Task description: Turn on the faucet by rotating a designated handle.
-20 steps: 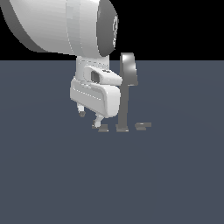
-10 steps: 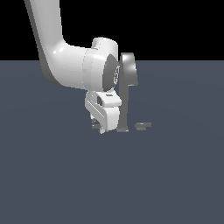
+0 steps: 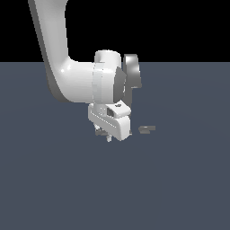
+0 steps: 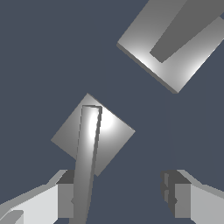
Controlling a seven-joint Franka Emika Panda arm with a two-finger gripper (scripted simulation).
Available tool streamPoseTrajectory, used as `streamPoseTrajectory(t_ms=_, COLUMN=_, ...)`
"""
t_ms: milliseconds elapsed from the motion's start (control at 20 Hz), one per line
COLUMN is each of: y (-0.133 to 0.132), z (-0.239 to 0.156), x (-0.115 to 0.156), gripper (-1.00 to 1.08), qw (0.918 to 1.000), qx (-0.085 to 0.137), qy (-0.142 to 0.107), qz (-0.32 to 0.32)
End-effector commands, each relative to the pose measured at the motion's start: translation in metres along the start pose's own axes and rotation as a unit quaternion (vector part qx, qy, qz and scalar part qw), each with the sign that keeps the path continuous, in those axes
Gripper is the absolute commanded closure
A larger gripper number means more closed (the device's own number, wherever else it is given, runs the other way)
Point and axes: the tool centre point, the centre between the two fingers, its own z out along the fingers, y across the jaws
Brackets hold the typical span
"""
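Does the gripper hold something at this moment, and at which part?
Nothing is held. The white gripper has its jaws wide apart; the small pale grey metal handle reaches between them, ungrasped.

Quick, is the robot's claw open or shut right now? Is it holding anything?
Gripper: open, holding nothing; the handle reaches between its fingers.

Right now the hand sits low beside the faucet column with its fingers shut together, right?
No. The hand is low beside the faucet column, but its fingers are open, standing well apart; the wrist view shows the gap between them.
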Motion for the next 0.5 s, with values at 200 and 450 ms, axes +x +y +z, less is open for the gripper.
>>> streamPoseTrajectory(t_ms=200, y=0.143, z=0.013, x=0.016, gripper=0.90, qw=0.9940, qx=-0.098, qy=-0.041, qz=-0.025)
streamPoseTrajectory(t_ms=450, y=0.096, z=0.015, x=0.057, gripper=0.82, qw=0.9979, qx=-0.046, qy=0.021, qz=0.040)
